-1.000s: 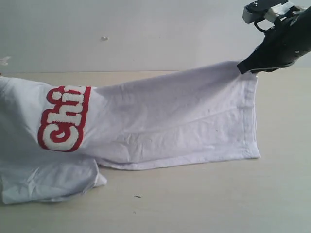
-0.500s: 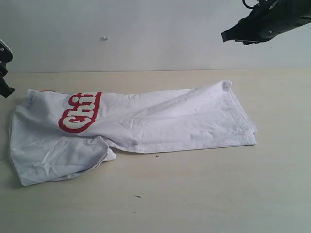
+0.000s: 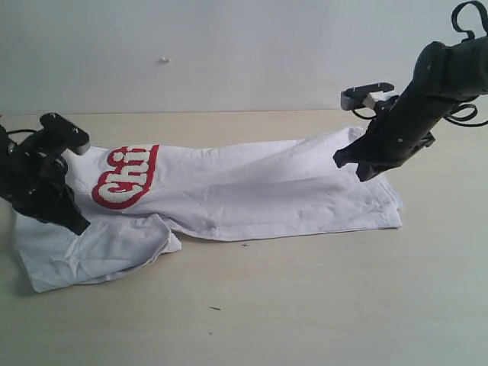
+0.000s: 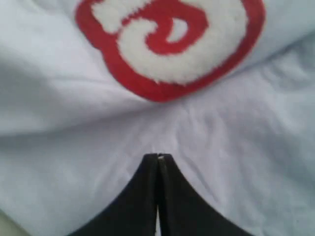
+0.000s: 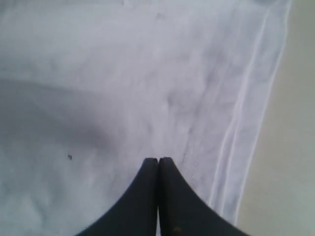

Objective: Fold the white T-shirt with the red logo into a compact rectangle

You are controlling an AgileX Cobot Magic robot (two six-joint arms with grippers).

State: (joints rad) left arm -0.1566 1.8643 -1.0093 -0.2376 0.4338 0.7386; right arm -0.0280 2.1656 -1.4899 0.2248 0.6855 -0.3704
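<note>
Pale wooden table (image 3: 320, 313) underneath. My left gripper (image 4: 158, 157) and right gripper (image 5: 158, 160) are both closed, tips coming down above the shirt (image 3: 259, 191) lying rumpled lengthways, logo (image 3: 126, 179) beside the left. I should pinch both ends level, then fold evenly.

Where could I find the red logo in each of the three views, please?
Exterior view: red logo left of centre, beside the left end effector.
Left wrist view: large, just ahead of that shut end effector.
Right wrist view: not in it.
Shared landmark: the white T-shirt, in all three.
</note>
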